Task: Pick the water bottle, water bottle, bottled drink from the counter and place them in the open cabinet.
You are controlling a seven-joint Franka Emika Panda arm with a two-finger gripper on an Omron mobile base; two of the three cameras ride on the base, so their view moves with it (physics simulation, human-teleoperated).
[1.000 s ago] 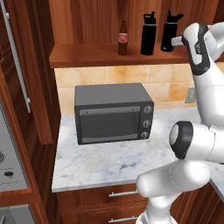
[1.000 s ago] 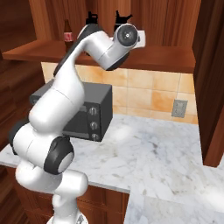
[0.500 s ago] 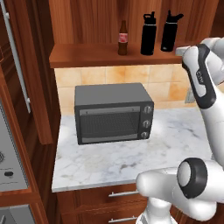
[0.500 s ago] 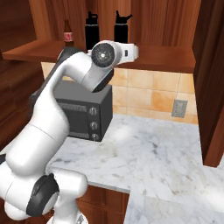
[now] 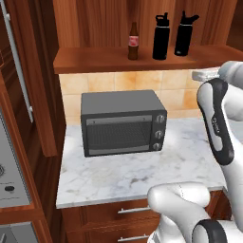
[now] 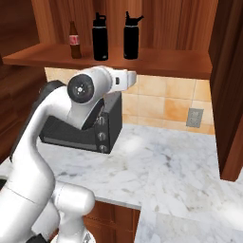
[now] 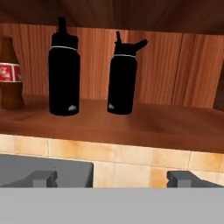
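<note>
Black and matte, both water bottles point(image 5: 161, 37) point(image 5: 184, 34) stand upright side by side on the cabinet point(image 5: 85, 59) shelf, with the bottled drink point(image 5: 134, 42) just to their left, a little apart. From my hand camera I see the gripper point(image 7: 112, 178) with its fingers point(image 7: 43, 178) spread wide, holding nothing, below the shelf edge and back from the bottles. Down on the marble counter point(image 5: 137, 173) a dark toaster oven point(image 5: 122, 123) sits against the tiled wall.
</note>
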